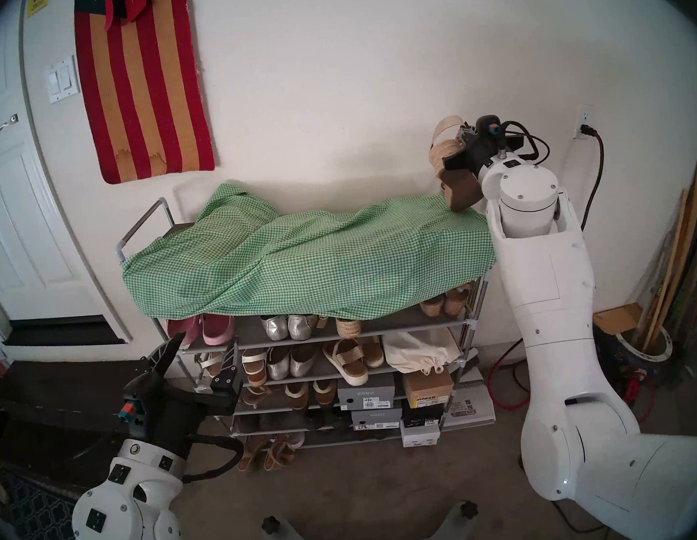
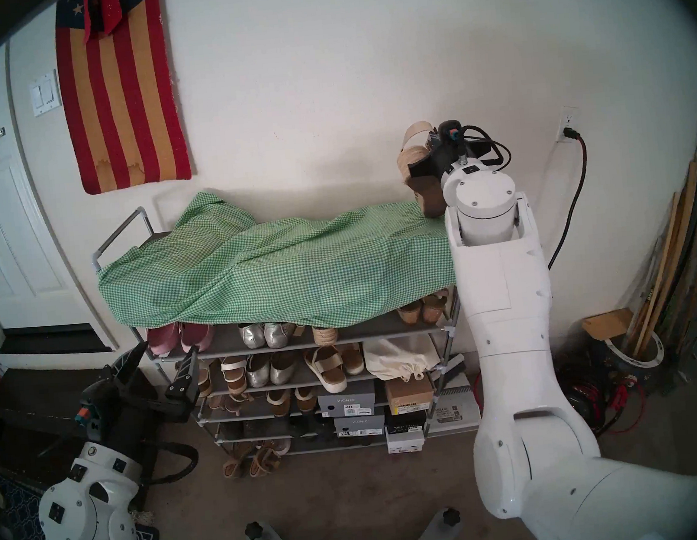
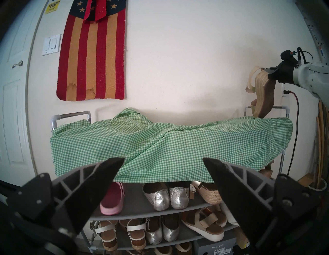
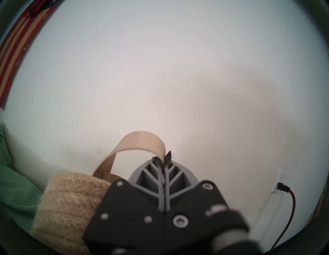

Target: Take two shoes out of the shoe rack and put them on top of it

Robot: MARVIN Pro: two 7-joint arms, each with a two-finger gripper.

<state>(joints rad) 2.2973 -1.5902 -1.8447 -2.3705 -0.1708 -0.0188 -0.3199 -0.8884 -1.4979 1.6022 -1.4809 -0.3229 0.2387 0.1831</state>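
Observation:
My right gripper [image 1: 463, 133] [image 4: 165, 158] is shut on the cream strap of a jute-soled platform sandal [image 1: 448, 158] [image 3: 263, 89]. The sandal hangs on end over the right end of the shoe rack [image 1: 385, 323], and its lower tip reaches the cloth on top. A matching jute-soled sandal [image 1: 348, 326] [image 3: 210, 194] stands on the first shelf, half hidden under the cloth's hem. My left gripper [image 1: 200, 352] [image 3: 163, 160] is open and holds nothing. It hovers in front of the rack's left end, level with the upper shelves.
A green checked cloth [image 1: 295, 259] covers the rack's top. Pink slippers [image 3: 112, 201], silver flats [image 3: 165, 197], white-soled sandals [image 1: 346, 360], a cloth bag and shoe boxes [image 1: 366, 396] fill the shelves. The wall is close behind. An outlet with a red cord [image 1: 587, 133] and leaning wooden slats are at the right.

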